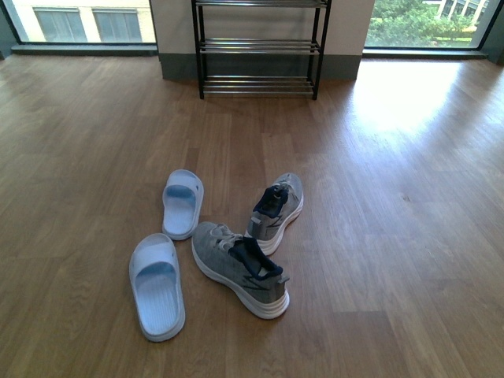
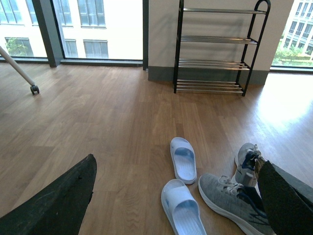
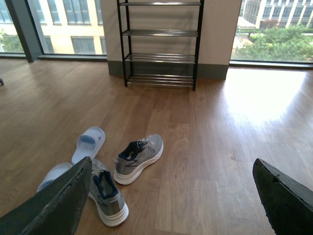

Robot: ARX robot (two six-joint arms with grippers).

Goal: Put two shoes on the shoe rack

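Wood floor [image 1: 394, 181] bare between sneakers [image 1: 240, 269], slides [image 1: 157, 287] and rack [image 1: 260, 46] (far wall [image 1: 350, 27]); left pincer [image 2: 177, 162], right pincer [image 3: 172, 163] spread wide.

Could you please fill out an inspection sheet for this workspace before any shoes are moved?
Surface: wooden floor, with sun glare towards the right.
Job's things: two grey sneakers and two light-blue slides grouped on the floor; shoe rack against the far wall, no shoes on it.
Clutter: white pole on a caster, seen in the left wrist view.
Hands: left hand open, holding nothing; right hand open, holding nothing.
Cables: nothing seen.
Surroundings: windows either side of the rack.
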